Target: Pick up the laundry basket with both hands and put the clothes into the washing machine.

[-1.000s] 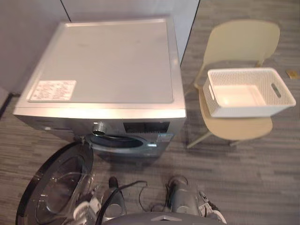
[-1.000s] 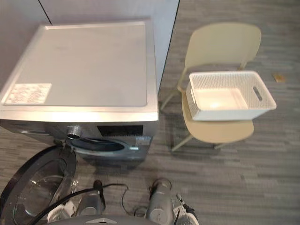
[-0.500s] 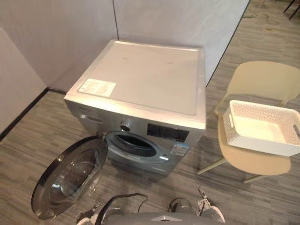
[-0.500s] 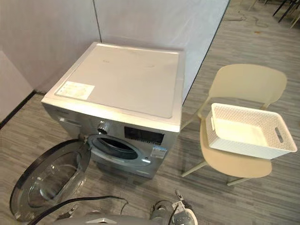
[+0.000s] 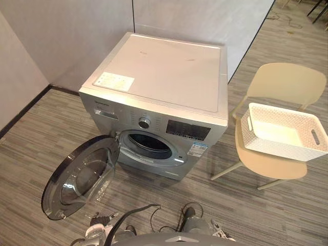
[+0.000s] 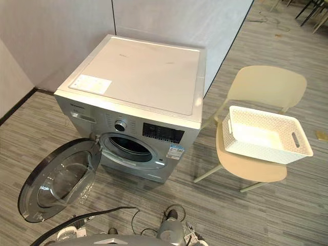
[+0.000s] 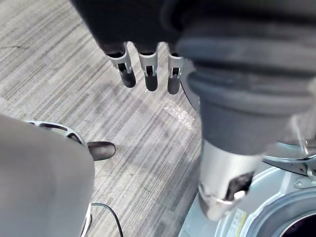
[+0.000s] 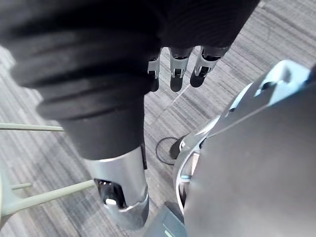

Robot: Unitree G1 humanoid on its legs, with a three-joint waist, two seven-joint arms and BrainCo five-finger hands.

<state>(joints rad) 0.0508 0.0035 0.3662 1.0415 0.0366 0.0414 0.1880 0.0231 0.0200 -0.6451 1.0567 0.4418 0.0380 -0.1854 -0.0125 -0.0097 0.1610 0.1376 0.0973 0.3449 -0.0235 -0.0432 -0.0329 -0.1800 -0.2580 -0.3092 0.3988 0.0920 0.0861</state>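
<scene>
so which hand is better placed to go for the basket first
The right hand, likely: the laundry basket sits on the chair to the robot's right, while the washing machine stands front-left. Both it and the left hand hang open, holding nothing.

Both eye views look down from the head, well back, sharing the washing machine (image 5: 164,77) and chair (image 5: 271,166), wrist views look very close along left hand (image 7: 150,79) and right hand (image 8: 176,74) to the floor (image 7: 64,74)
</scene>
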